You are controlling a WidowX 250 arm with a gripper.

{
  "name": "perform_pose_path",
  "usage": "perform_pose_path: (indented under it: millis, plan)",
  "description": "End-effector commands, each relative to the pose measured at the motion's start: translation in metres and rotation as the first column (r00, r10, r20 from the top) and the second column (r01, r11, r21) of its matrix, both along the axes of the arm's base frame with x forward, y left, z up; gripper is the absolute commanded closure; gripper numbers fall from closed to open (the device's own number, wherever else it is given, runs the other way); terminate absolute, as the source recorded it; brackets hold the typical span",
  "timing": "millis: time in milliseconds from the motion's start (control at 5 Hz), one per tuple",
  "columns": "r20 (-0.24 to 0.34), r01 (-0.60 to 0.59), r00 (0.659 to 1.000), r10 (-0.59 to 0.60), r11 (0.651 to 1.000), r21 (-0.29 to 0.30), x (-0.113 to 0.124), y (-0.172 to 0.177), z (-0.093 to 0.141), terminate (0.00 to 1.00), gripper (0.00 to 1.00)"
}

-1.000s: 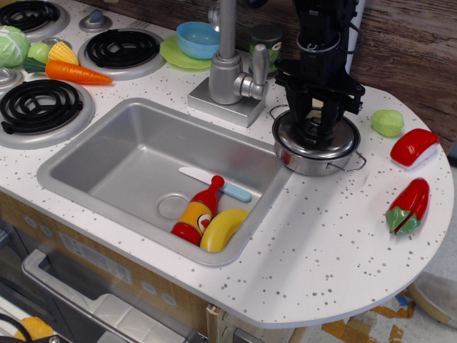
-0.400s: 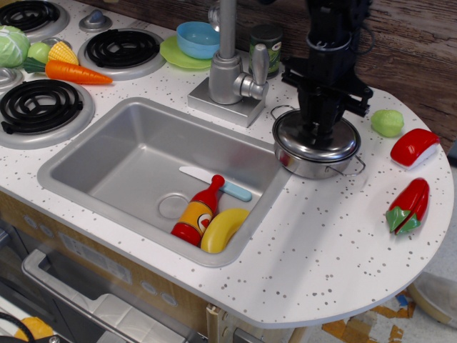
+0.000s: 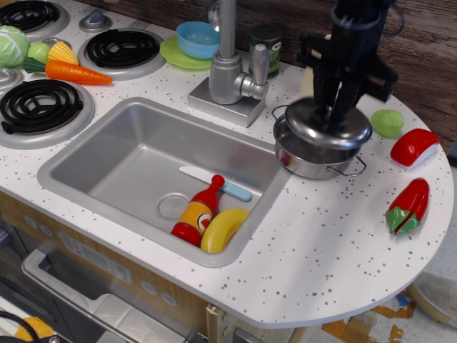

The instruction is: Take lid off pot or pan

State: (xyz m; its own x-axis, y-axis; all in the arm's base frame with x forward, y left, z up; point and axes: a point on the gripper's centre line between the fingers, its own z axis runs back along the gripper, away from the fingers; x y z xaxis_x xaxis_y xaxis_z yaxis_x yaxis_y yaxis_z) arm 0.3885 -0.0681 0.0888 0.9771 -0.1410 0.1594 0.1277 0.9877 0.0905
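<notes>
Since the earlier frames, the round, shiny, slightly domed steel lid [image 3: 328, 126] has risen clear of the small, shallow, shiny steel pot [image 3: 314, 157] and shifted toward the pale green toy vegetable [image 3: 388, 123]. It previously sat flush on the pot rim; it now hangs above the pot, overlapping the pot's far side, with the open rim visible beneath it. The black gripper [image 3: 335, 108] is clenched on the knob at the lid's centre; the knob itself is hidden between the jaws. The pot rests on the white speckled counter [image 3: 307, 243], just beside the corner of the grey sink [image 3: 136, 161], with one wire loop handle toward the silver faucet [image 3: 232, 71].

Assessment: separation is achieved, so the main step of the task appears complete. Remaining work is likely carrying the lid aside and setting it on bare counter. Risk: the lid may swing or slip from the narrow knob during travel.
</notes>
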Motion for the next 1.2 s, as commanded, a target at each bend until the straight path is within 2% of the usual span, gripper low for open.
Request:
perform_pose_path:
  millis: [0, 200, 400, 600, 800, 1000]
  plan:
    - [0.046, -0.105, 0.993, 0.106, 0.994, -0.027, -0.029, -0.006, 0.039, 0.00, 1.00]
    - [0.033, -0.150, 0.988, 0.152, 0.987, -0.063, -0.053, -0.009, 0.024, 0.00, 1.00]
    - [0.041, -0.152, 0.987, 0.157, 0.983, -0.108, -0.069, -0.011, -0.001, 0.00, 1.00]
    - [0.045, -0.151, 0.986, 0.159, 0.977, -0.147, -0.078, -0.016, -0.018, 0.00, 1.00]
    - [0.077, -0.143, 0.984, 0.158, 0.974, -0.174, -0.088, -0.021, -0.030, 0.00, 1.00]
    - [0.121, -0.139, 0.978, 0.169, 0.965, -0.221, -0.087, -0.021, -0.040, 0.00, 0.00]
